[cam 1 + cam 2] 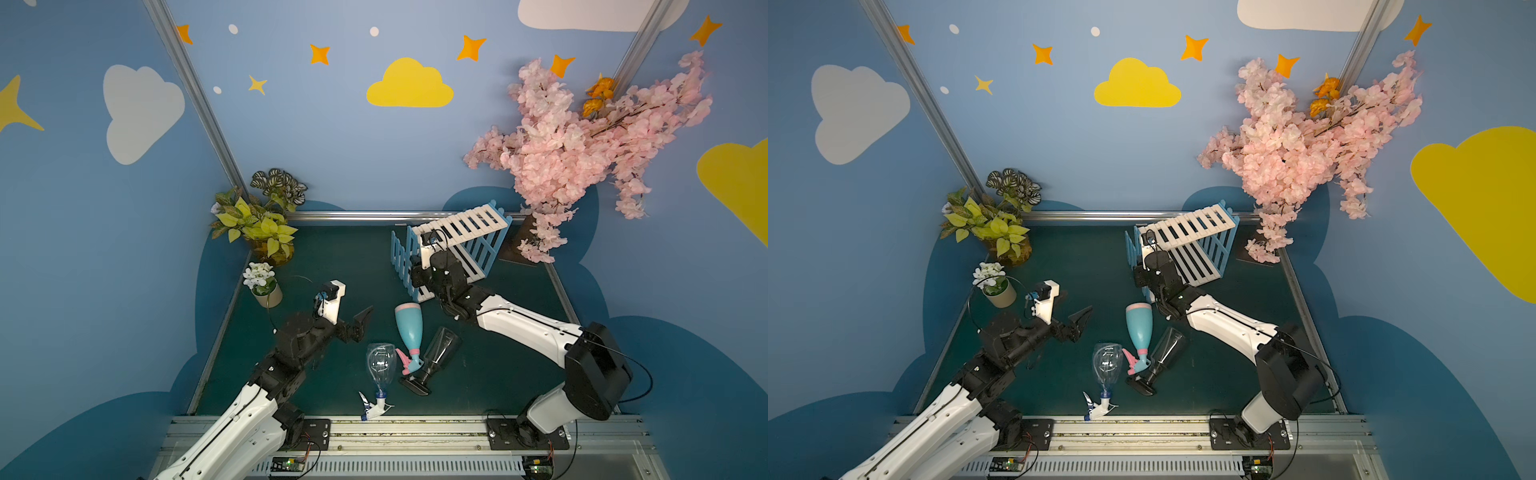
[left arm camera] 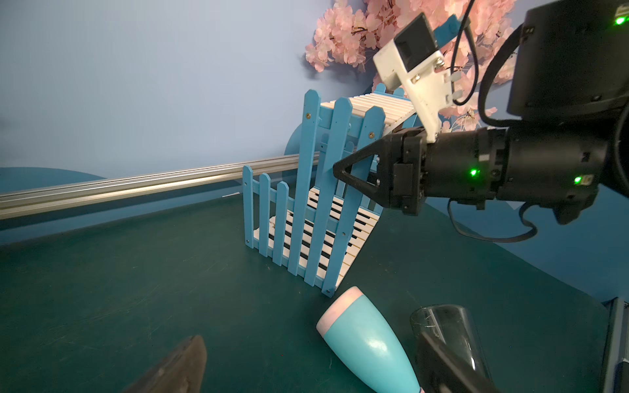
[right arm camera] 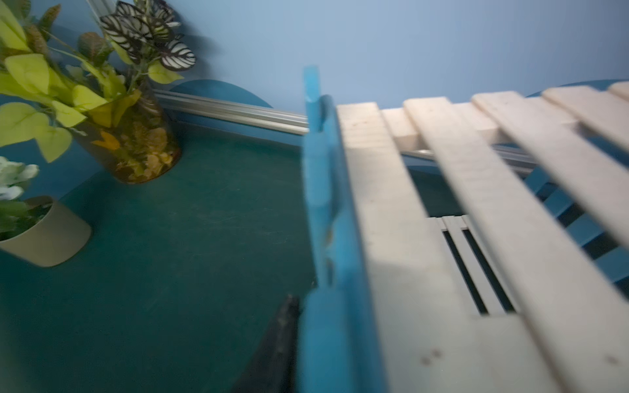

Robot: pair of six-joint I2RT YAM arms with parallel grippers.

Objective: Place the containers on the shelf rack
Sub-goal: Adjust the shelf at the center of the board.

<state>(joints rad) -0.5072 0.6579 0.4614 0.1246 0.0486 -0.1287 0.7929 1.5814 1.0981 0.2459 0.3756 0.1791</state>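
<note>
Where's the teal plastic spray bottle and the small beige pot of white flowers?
teal plastic spray bottle (image 1: 409, 330), in a top view, middle of its body.
small beige pot of white flowers (image 1: 272, 298), in a top view, pot's side wall.

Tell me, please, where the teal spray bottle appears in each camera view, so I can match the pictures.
In a top view: the teal bottle lies at lower centre, pink base towards the shelf rack.
In a top view: the bottle is at lower centre, slightly left of the middle.
Left wrist: in the foreground, before the rack's blue side frame.
Right wrist: not in it.
Shared landmark: the shelf rack, in all four views.
</note>
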